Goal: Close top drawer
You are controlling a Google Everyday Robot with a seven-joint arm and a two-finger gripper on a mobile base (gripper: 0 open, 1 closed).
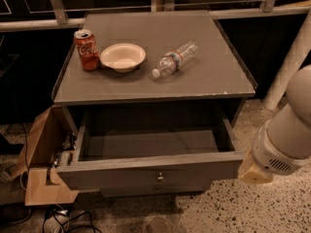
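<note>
The top drawer (pixel 121 174) of the grey-brown cabinet is pulled far out toward me. Its long flat front carries a small round metal knob (pixel 160 176) at centre, and its deep box interior (pixel 150 142) looks empty. My white arm (pixel 284 140) comes in from the right. The gripper (pixel 252 171) shows as a tan tip at the arm's lower end, just right of the drawer front's right corner and about level with it. I cannot tell whether it touches the drawer.
On the cabinet top (pixel 204 76) stand a red soda can (pixel 86 50) and a white bowl (pixel 122 57), with a plastic water bottle (pixel 174 59) lying on its side. An open cardboard box (pixel 41 149) and cables (pixel 63 220) lie at the left. A white post (pixel 291 57) stands at the right.
</note>
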